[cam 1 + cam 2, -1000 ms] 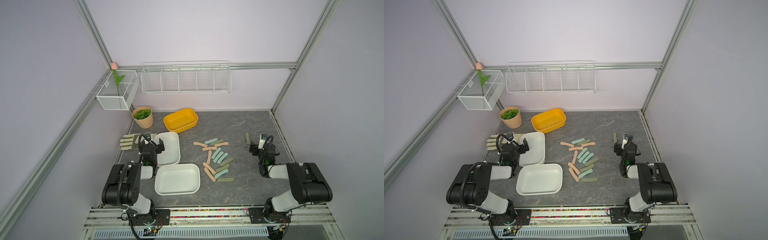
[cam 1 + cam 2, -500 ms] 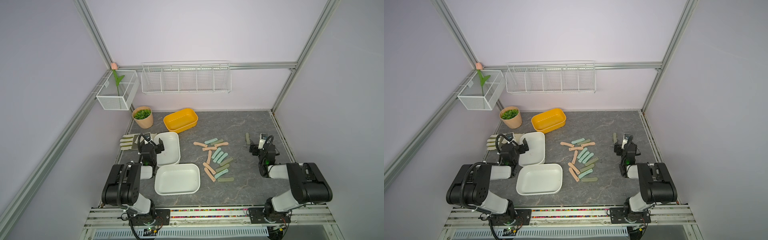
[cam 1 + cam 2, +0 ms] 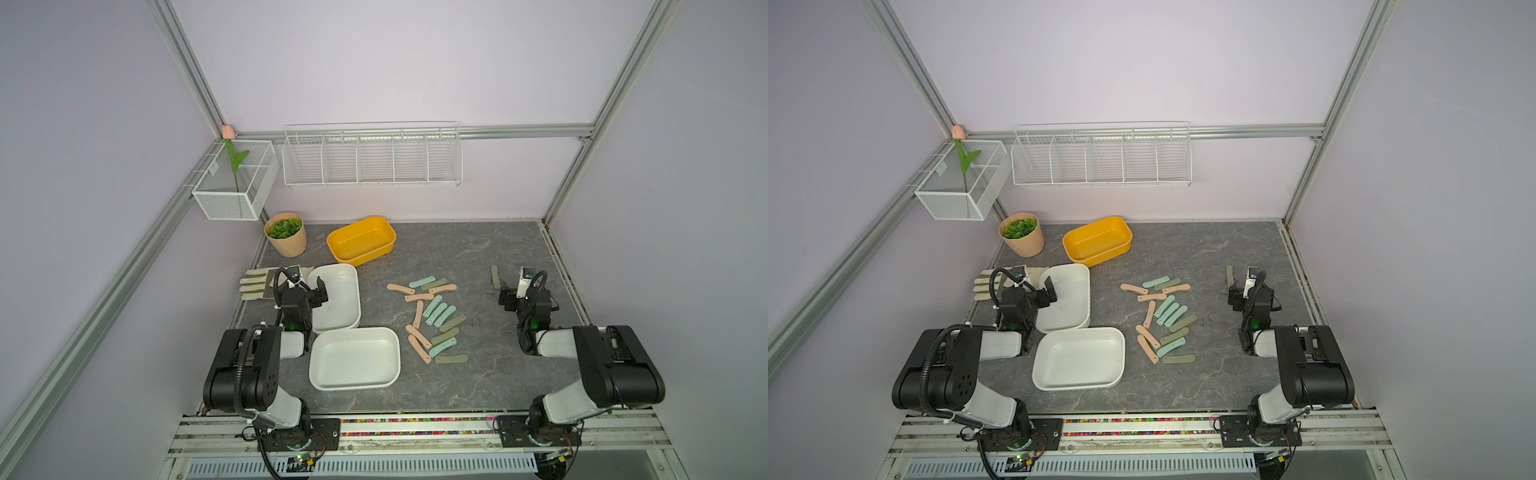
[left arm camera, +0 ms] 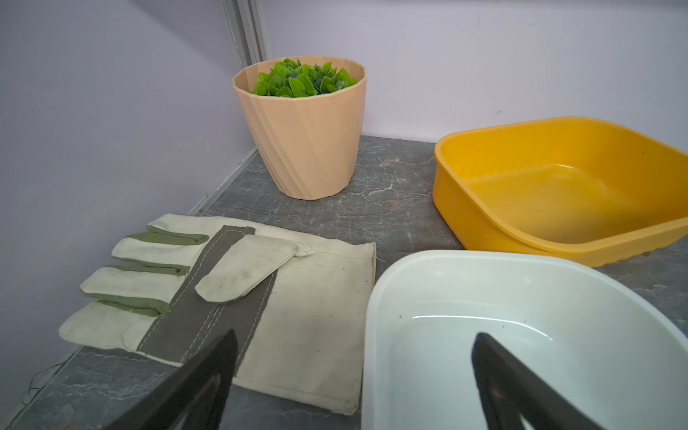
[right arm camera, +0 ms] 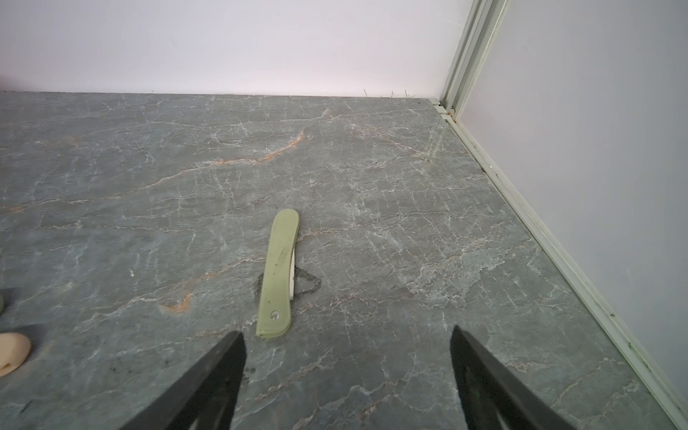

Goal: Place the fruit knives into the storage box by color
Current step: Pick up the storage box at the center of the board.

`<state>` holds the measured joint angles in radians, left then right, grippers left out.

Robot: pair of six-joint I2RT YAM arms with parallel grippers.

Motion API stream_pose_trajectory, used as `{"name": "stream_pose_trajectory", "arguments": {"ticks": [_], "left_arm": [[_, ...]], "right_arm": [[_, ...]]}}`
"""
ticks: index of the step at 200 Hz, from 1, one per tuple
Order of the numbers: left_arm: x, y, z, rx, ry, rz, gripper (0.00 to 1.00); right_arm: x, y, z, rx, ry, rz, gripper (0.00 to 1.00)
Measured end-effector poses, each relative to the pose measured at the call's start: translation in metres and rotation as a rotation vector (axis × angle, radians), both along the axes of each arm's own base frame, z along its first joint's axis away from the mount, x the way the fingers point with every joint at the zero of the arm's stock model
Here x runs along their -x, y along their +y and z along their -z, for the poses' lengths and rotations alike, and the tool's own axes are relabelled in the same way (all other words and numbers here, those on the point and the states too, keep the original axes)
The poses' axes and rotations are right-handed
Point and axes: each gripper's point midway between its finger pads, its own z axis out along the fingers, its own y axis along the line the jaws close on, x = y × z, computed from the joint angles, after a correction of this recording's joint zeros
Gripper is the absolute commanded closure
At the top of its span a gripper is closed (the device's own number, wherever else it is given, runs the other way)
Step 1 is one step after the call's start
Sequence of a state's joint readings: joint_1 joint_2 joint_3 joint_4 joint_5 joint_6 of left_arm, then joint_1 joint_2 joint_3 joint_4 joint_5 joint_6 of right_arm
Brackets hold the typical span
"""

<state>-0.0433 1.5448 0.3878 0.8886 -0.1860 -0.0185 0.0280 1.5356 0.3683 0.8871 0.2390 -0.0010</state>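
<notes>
The right pincer [image 5: 347,332] stands wide open, with nothing between its fingers, low over the grey marbled tabletop [image 5: 372,156]. Just ahead of it, a little to its left side, lies one olive-green curved plastic fruit knife [image 5: 279,273], flat and apart from both fingers. The other plastic fruit knives [image 3: 435,311], peach-pink, pale mint and olive, lie scattered well to the left of this pincer, between the two pincers. All are on the tabletop and none is in a box. The left pincer [image 4: 354,337] is also wide open and holds nothing. It hangs at the edge of a white rectangular plastic box [image 4: 484,257], with a beige-and-olive work glove [image 4: 298,316] just beside it on its left. A second white plastic box [image 3: 353,359] lies behind this pincer, to its right. Ahead of the left pincer stand a yellow plastic box [image 4: 458,201] and a peach ribbed pot with green leaves [image 4: 305,149].
</notes>
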Motion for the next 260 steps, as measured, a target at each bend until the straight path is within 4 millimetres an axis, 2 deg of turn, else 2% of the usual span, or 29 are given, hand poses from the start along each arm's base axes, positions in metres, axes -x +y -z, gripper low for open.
{"name": "stream_pose_trajectory", "arguments": {"ticks": [110, 123, 158, 185, 198, 213, 224, 237, 260], "left_arm": [[0.001, 0.004, -0.003, 0.006, -0.009, -0.031, 0.01], [0.003, 0.007, -0.006, 0.010, -0.008, -0.046, 0.01], [0.008, 0.014, -0.023, 0.017, -0.017, -0.089, 0.00], [0.012, 0.022, -0.042, 0.032, -0.040, -0.126, 0.00], [0.014, 0.024, -0.056, 0.056, -0.063, -0.142, 0.00], [0.015, 0.026, -0.071, 0.097, -0.083, -0.159, 0.00], [0.015, 0.026, -0.084, 0.134, -0.095, -0.169, 0.00], [0.015, 0.025, -0.101, 0.182, -0.112, -0.173, 0.00], [0.017, 0.017, -0.124, 0.253, -0.122, -0.140, 0.01]], "right_arm": [[0.002, -0.002, -0.001, 0.005, 0.033, 0.009, 0.11], [-0.001, -0.003, -0.013, 0.008, 0.042, 0.016, 0.11], [-0.009, -0.008, -0.080, -0.018, -0.047, 0.058, 0.11], [-0.007, -0.016, -0.117, -0.101, -0.059, 0.136, 0.11], [-0.005, -0.023, -0.128, -0.174, -0.031, 0.216, 0.11], [-0.003, -0.029, -0.141, -0.254, 0.004, 0.276, 0.02], [-0.002, -0.028, -0.150, -0.289, 0.018, 0.271, 0.00], [0.000, -0.018, -0.153, -0.336, 0.045, 0.229, 0.02], [0.014, 0.019, -0.143, -0.398, 0.152, 0.105, 0.03]]}}
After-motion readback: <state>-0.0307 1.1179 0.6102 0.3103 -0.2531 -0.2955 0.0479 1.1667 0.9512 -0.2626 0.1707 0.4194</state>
